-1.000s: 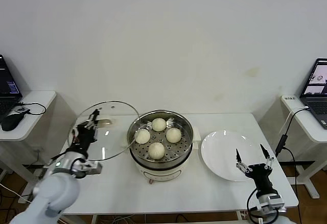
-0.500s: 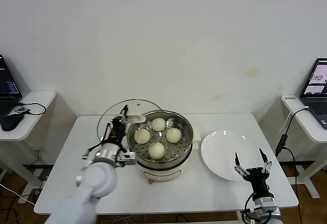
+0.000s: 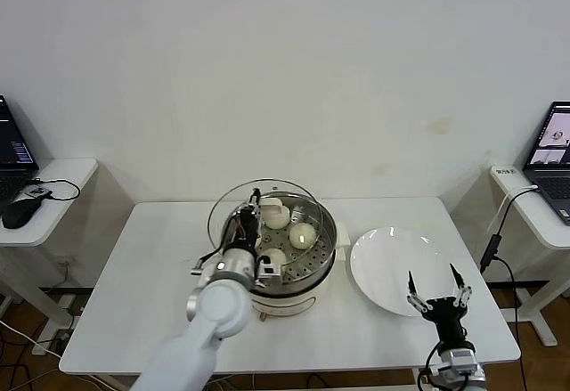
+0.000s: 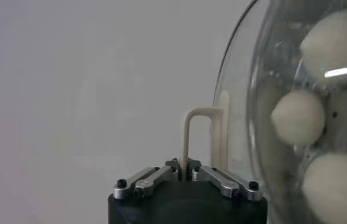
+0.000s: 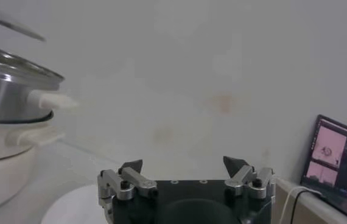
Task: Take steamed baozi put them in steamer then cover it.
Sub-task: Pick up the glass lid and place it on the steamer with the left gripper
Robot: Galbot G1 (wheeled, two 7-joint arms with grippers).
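The steamer [image 3: 313,271] stands mid-table, a steel pot on a cream base. Three baozi show on its perforated tray [image 3: 275,216] [image 3: 303,234] [image 3: 274,256]; my left arm hides the rest of the tray. My left gripper [image 3: 252,205] is shut on the cream handle [image 4: 189,131] of the cover [image 3: 223,217], a clear glass lid held tilted above most of the pot. Through the glass [image 4: 240,91] in the left wrist view I see baozi [image 4: 298,115]. My right gripper [image 3: 436,286] hangs open and empty at the front right, over the plate's near edge.
A bare white plate [image 3: 392,262] lies to the right of the steamer. Side tables flank the white table [image 3: 134,320], with a laptop [image 3: 557,146] on the right one and a mouse [image 3: 18,215] and cables on the left one. The steamer's side handle [image 5: 49,100] points toward my right gripper.
My left gripper has carried the cover from the table's left side rightward to above the steamer. The right gripper has dropped back slightly and stays open.
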